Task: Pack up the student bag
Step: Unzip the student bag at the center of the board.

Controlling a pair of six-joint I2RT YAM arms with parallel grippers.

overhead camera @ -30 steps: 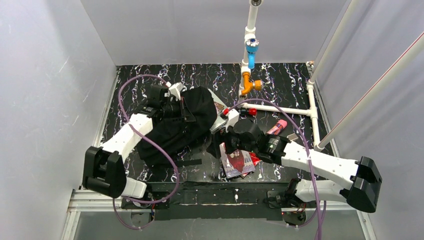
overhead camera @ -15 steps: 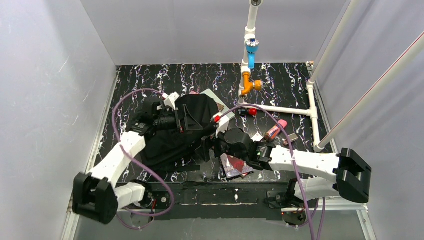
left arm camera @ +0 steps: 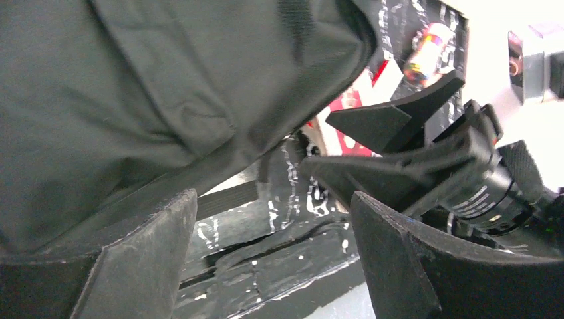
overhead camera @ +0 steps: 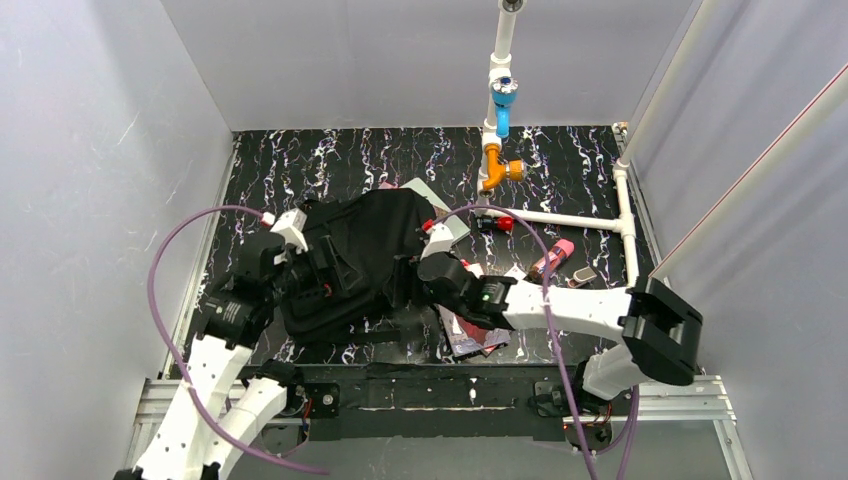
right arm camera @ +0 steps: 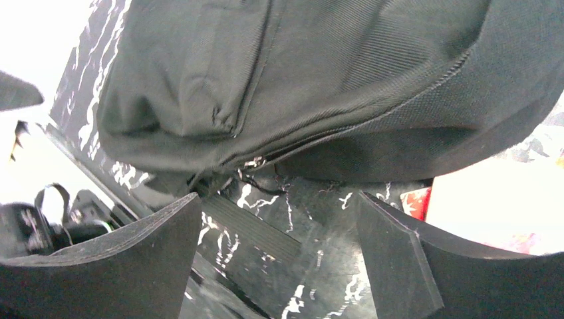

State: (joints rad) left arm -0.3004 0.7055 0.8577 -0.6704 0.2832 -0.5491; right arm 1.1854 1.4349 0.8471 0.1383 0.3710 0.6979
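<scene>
The student bag [overhead camera: 372,232] is a large black fabric backpack slumped on the marbled table left of centre. My left gripper [overhead camera: 348,272] sits at its near-left side, open, with nothing between its fingers [left arm camera: 136,262]. In the left wrist view the bag [left arm camera: 159,86] bulges just above the jaws. My right gripper [overhead camera: 405,284] faces the bag's near-right edge, also open and empty. In the right wrist view the bag [right arm camera: 319,86] hangs over the gap, and a flat black strap [right arm camera: 256,232] lies on the table between the fingers [right arm camera: 406,266]. The two grippers point at each other across the bag.
Colourful booklets [overhead camera: 478,328] lie under the right forearm. A pink item [overhead camera: 553,254] and a red item [overhead camera: 503,223] lie right of the bag. A grey card [overhead camera: 445,218] pokes from under it. A white pipe frame [overhead camera: 570,217] with orange and blue fittings [overhead camera: 498,165] stands at the back right.
My left gripper opened and let go of the bag, then drew back toward the near left. The bag sank flatter. My right arm reached left to the bag's right edge.
</scene>
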